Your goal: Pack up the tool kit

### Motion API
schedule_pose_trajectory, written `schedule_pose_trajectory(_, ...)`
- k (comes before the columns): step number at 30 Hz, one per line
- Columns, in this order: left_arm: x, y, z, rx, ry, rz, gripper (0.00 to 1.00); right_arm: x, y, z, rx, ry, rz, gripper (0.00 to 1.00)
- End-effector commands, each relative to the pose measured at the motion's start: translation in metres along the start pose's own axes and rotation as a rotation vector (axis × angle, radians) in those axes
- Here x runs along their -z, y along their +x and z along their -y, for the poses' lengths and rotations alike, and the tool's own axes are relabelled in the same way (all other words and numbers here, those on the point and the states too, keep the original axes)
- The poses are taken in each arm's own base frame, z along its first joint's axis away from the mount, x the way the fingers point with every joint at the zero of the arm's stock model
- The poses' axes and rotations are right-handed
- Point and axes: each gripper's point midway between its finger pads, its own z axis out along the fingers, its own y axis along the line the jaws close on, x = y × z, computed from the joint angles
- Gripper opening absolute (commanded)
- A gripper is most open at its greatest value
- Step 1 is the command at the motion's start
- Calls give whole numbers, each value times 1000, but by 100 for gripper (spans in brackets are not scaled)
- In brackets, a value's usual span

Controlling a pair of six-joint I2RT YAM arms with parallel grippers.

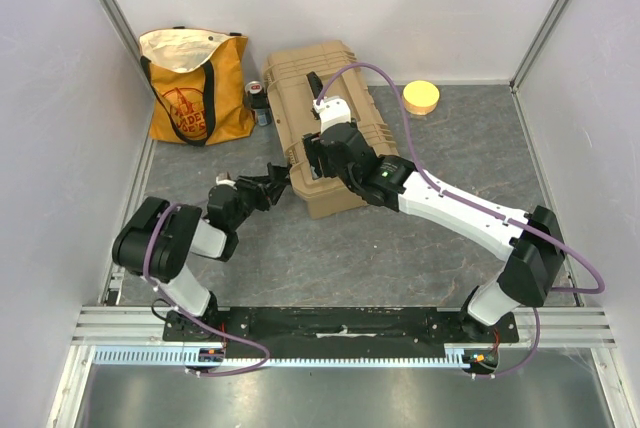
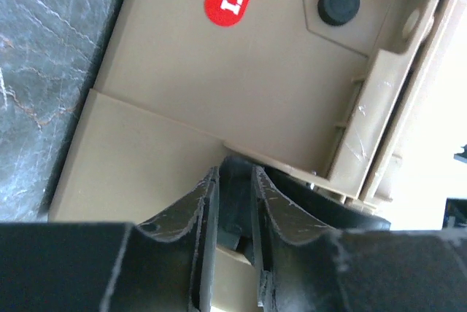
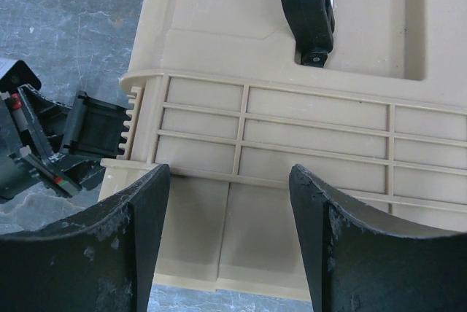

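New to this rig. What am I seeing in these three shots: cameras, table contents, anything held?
Two robot arms, each ending in a two-finger gripper. The wide picture looks down from above; the other two come from wrist cameras. On the table: a closed tan toolbox, an orange tote bag, a can and a yellow round object. The left gripper has its jaws nearly together around a black latch on the toolbox's side; a firm grip can't be confirmed. The right gripper hovers open over the toolbox, holding nothing.
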Motion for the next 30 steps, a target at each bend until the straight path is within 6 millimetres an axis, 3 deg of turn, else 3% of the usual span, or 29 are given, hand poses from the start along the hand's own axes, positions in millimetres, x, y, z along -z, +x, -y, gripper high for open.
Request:
schedule_pose_trajectory(1,4,36,45,39,230,-133,27,-5,35,-2,45,4,-124,73)
schedule_pose_trajectory(9,0,53,44,72,274,-196,27,-5,35,1,56,15,-126,73)
schedule_pose_trajectory(14,8,63,60,36,325,-219,30,-5,36,1,57,18,-131,73)
schedule_pose_trajectory(24,20,58,72,1,374,-165,33,-5,35,1,56,20,-135,73)
schedule_pose_trajectory(30,32,42,81,-67,414,-83,32,-5,37,1,54,20,-141,73)
